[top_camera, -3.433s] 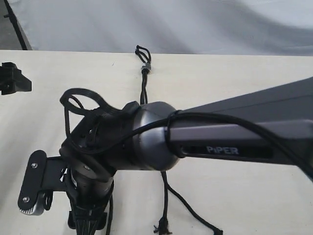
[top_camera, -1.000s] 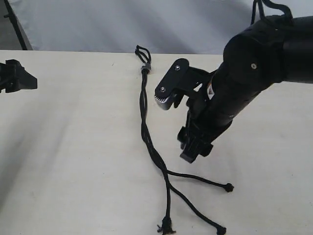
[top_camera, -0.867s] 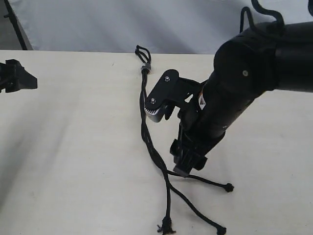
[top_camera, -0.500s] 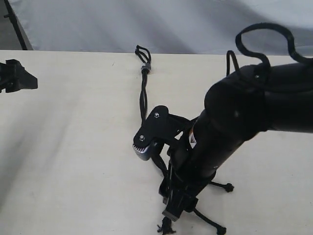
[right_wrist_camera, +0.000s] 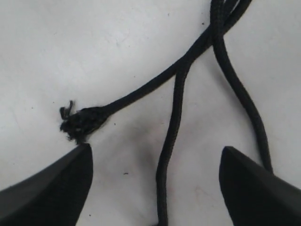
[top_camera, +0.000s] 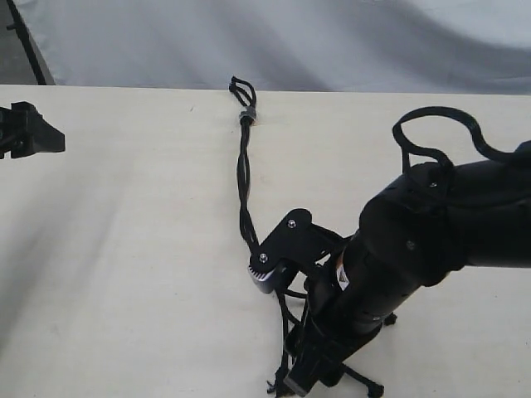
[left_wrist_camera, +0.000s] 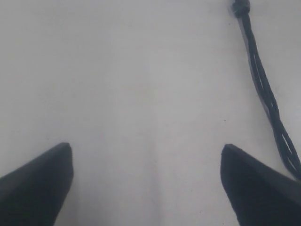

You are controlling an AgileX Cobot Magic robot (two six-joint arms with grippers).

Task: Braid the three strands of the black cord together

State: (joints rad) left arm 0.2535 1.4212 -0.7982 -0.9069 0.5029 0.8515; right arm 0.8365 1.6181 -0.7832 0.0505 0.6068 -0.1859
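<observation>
Pale table (top_camera: 124, 249) under a grey backdrop (top_camera: 290, 41). Down its middle, cord (top_camera: 243, 166): loops (top_camera: 241, 87) at the far edge, grey band (top_camera: 246, 114) just below, then a loosely twisted run toward the near side. Loose ends mostly hidden in the exterior view behind the right arm (top_camera: 415, 249) and its camera bracket (top_camera: 280, 249); only a frayed tip (top_camera: 271, 387) and a knotted tip (top_camera: 375, 388) peeking out at the near edge, and a third tip just right of the gripper. Cable (top_camera: 431, 133) looped above the arm. Arm in from the right, bent steeply down, right gripper (right_wrist_camera: 155, 153) low over the strands (right_wrist_camera: 175, 113) where they part. Fingers spread wide, gripping nothing, one strand running between them, frayed tip just beside one finger (right_wrist_camera: 51, 188). Left gripper (left_wrist_camera: 146, 148) far off at the left edge, above bare table, likewise spread and empty, twisted cord off to one side.
</observation>
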